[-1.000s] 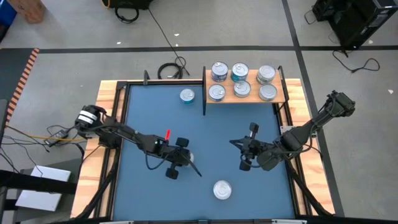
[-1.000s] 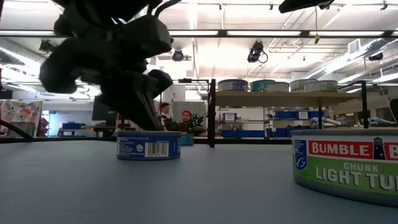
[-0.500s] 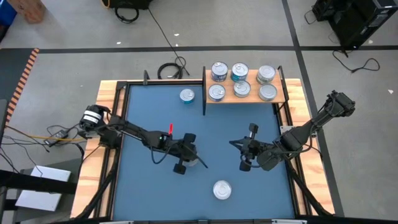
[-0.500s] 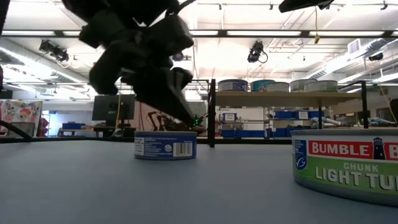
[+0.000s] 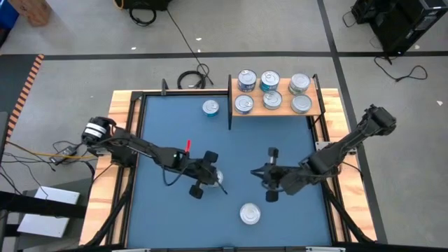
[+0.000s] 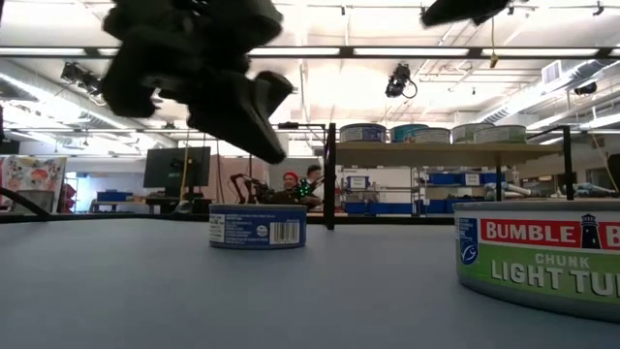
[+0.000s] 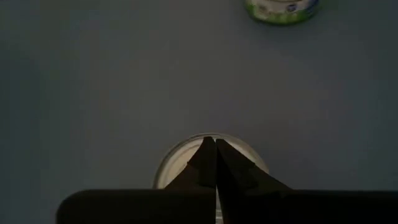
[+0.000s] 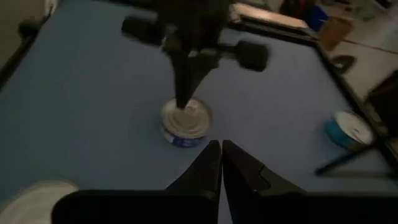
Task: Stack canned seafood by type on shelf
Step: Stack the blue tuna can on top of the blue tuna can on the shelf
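Apparently left gripper, fingers pressed together, hovers over a blue tin mid-mat, prob to nudge it. Right gripper nearby, w/ fingers nearly together, empty; shelf holds nine tins sorted by type

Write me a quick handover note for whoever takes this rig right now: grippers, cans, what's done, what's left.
Left gripper: jaws shut, holding nothing, tips over the blue-label can mid-mat.
Right gripper: jaws nearly shut, empty, pointing toward that can.
Done: nine cans on the shelf, back row stacked two high, front row single.
Left: the blue-label can, the green-label can near the front edge, and the teal can beside the shelf's left post; then stacking by type.
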### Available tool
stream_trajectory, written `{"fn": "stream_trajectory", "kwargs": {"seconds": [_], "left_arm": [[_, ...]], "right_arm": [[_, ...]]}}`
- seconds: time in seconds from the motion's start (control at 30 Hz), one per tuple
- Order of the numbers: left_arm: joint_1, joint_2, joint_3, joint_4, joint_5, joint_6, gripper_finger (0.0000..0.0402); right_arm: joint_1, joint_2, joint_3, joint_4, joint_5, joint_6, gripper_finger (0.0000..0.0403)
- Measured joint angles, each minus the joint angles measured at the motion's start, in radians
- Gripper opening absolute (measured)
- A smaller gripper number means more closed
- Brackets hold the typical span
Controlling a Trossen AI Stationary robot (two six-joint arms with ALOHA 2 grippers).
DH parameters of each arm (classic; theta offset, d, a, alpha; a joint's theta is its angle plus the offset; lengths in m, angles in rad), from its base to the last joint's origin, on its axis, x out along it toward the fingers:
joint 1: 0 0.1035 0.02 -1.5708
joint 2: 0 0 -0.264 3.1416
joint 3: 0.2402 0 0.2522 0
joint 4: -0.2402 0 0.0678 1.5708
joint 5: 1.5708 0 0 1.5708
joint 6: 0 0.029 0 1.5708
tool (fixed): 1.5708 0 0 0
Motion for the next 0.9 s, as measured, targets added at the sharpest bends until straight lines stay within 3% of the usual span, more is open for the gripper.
{"fn": "stream_trajectory", "kwargs": {"seconds": [0.27, 0.53, 0.77, 0.9], "left_arm": [[-0.057, -0.141, -0.198, 0.172, -0.091, -0.119, 0.0], [-0.024, -0.271, -0.45, 0.584, -0.099, -0.244, 0.0], [0.069, -0.294, -0.5, 0.659, -0.063, -0.254, 0.0], [0.142, -0.28, -0.499, 0.73, 0.04, -0.227, 0.0]], "right_arm": [[-0.035, 0.173, 0.057, 0.16, -0.088, -0.132, 0.0029], [-0.107, 0.347, 0.165, 0.217, -0.214, -0.201, 0.007], [-0.173, 0.496, 0.268, 0.216, -0.342, -0.289, 0.0109], [-0.198, 0.567, 0.303, 0.189, -0.362, -0.389, 0.012]]}}
